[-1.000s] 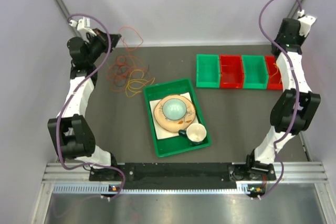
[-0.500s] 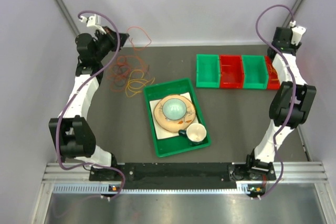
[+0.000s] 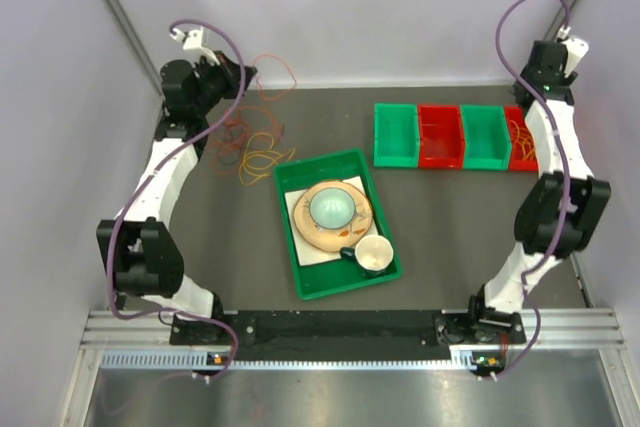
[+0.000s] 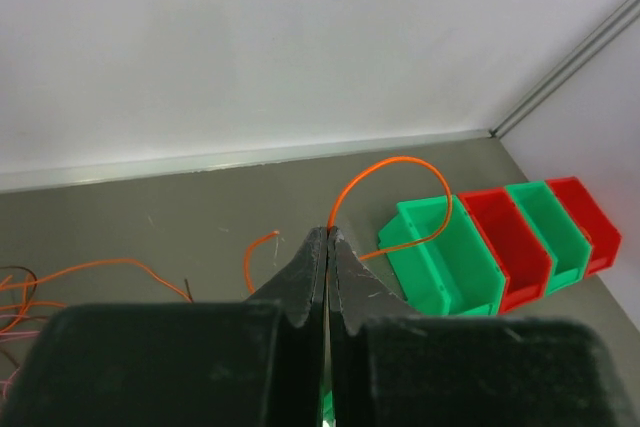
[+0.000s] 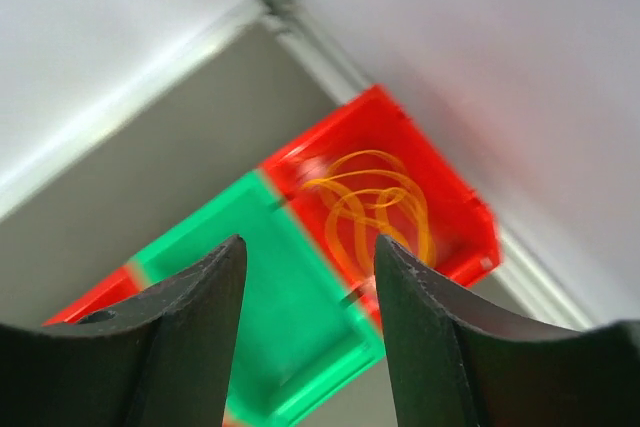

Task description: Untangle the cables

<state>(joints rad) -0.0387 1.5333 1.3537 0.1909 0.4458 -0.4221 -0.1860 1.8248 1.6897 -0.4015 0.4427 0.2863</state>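
Note:
A tangle of thin orange, yellow and dark cables [image 3: 248, 142] lies on the dark table at the back left. My left gripper [image 3: 244, 78] hangs above it, shut on one orange cable [image 4: 398, 161] that loops out past the pinched fingertips [image 4: 328, 234]. At the back right, my right gripper [image 5: 310, 247] stands open over the far-right red bin [image 5: 450, 209] with nothing between its fingers. A coiled yellow cable [image 5: 370, 203] lies loose in that bin, and shows from above as yellow cable [image 3: 519, 133].
A row of green and red bins [image 3: 445, 136] stands at the back right. A green tray [image 3: 290, 247] in the middle holds a plate, a bowl and a cup. Walls close in the back and both sides.
My right gripper has opened, and the yellow cable now lies coiled in the red bin. My left arm has swung rightward along the back wall, carrying the orange cable.

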